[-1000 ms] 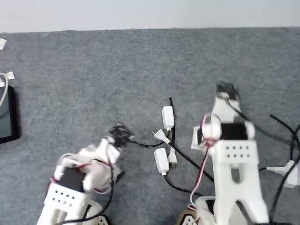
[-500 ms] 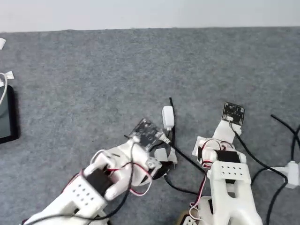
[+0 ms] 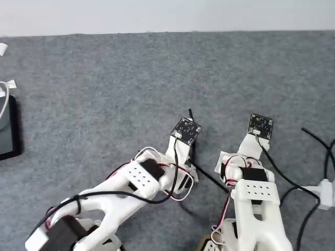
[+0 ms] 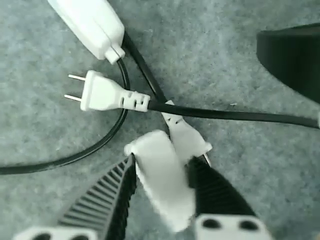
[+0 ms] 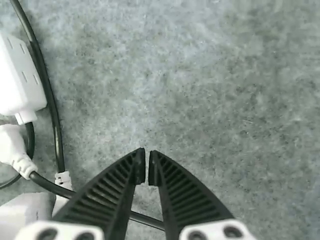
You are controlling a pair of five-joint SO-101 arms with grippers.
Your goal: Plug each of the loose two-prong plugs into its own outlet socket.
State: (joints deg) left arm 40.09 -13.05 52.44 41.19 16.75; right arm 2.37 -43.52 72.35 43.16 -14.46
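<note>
A loose plug (image 4: 102, 92) lies between the far socket (image 4: 87, 22) and the near socket (image 4: 160, 200), which sits at the left gripper (image 4: 162, 167). A second plug (image 4: 187, 140) lies just beside the near socket, crossing the loose plug's cable (image 4: 235, 115).

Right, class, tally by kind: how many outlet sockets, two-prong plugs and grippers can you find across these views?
outlet sockets: 2
two-prong plugs: 2
grippers: 2
Total: 6

Left arm (image 3: 138, 183) swung in, end effector (image 4: 161, 162) now clasping an outlet socket (image 4: 162, 192) (right arm (image 3: 256, 196) moved down).
</note>
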